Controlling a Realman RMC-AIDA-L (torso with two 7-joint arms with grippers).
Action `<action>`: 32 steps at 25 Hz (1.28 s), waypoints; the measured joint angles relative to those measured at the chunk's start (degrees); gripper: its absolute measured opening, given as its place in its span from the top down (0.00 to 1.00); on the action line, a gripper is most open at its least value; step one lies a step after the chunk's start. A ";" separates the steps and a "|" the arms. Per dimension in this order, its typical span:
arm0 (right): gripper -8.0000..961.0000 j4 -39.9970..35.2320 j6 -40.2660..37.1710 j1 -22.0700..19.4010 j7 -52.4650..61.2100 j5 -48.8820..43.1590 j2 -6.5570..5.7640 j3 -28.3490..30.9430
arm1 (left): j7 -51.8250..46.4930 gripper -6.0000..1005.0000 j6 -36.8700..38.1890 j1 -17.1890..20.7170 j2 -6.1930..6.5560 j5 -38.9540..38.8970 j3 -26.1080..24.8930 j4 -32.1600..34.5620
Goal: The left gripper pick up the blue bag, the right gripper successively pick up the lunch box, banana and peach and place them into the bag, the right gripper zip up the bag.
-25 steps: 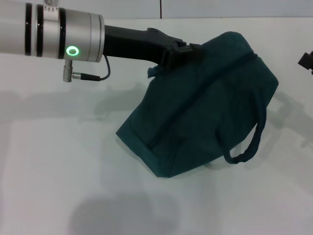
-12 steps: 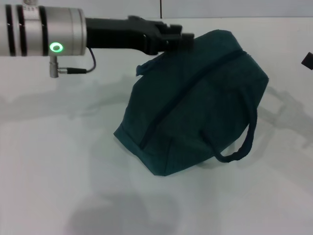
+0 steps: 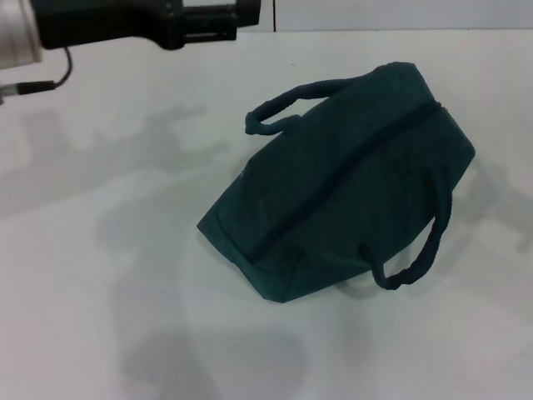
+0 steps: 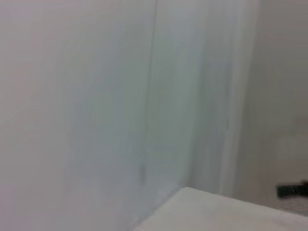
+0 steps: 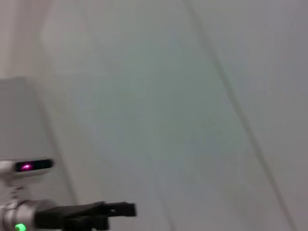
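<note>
The left gripper (image 3: 237, 18) sits at about eleven o'clock in the head view, high near the far table edge, holding nothing; whether its fingers are spread or closed I cannot tell. Well apart from it, the blue bag (image 3: 341, 208) lies on its side on the white table (image 3: 100, 275), at about three o'clock from centre, its zip line looking closed and both handles (image 3: 287, 104) loose. The right gripper is out of sight. No lunch box, banana or peach shows on the table, so judging from that, the packing and zipping look finished and little seems left.
</note>
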 joint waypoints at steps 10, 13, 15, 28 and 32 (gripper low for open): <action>0.09 -7.36 -17.21 -4.40 -7.15 -9.80 0.01 0.02 | 7.45 0.18 16.78 13.76 -0.29 -0.73 1.87 8.67; 0.09 -6.85 -17.56 -5.96 -10.66 -14.35 1.22 -0.13 | 12.83 0.18 16.66 18.41 -0.36 -0.73 2.54 6.19; 0.09 -5.81 -16.64 -7.14 -13.65 -17.13 2.41 -0.10 | 17.31 0.18 16.25 20.35 -0.42 -0.71 2.07 2.24; 0.09 12.05 -3.20 -6.87 -29.66 -24.47 2.78 -0.35 | 38.48 0.18 15.10 21.19 0.03 0.80 -8.41 -24.39; 0.09 14.40 -1.38 -6.52 -30.23 -24.48 2.81 -0.42 | 39.40 0.18 15.09 21.23 0.06 2.48 -9.06 -26.31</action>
